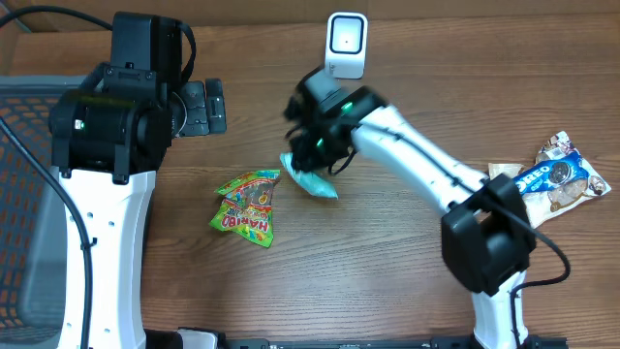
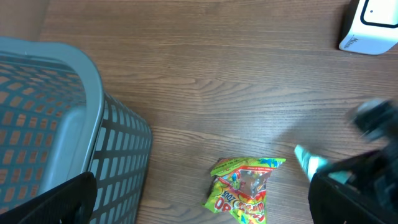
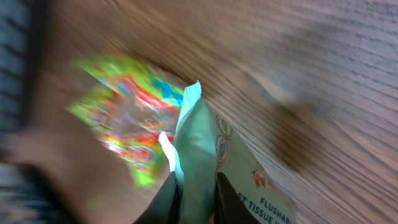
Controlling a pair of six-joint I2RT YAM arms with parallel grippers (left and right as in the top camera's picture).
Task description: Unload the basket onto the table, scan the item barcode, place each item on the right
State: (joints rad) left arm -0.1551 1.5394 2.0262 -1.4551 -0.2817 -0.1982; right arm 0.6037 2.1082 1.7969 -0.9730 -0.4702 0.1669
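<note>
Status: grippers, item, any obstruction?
Left gripper open, empty. Right gripper shut on tissue pack, short of scanner. Haribo bag alongside, not blocking.

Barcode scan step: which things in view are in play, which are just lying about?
In play: tissue pack in the right jaws; scanner.
Lying about: Haribo bag; Oreo pack; grey basket; open left jaws.
</note>
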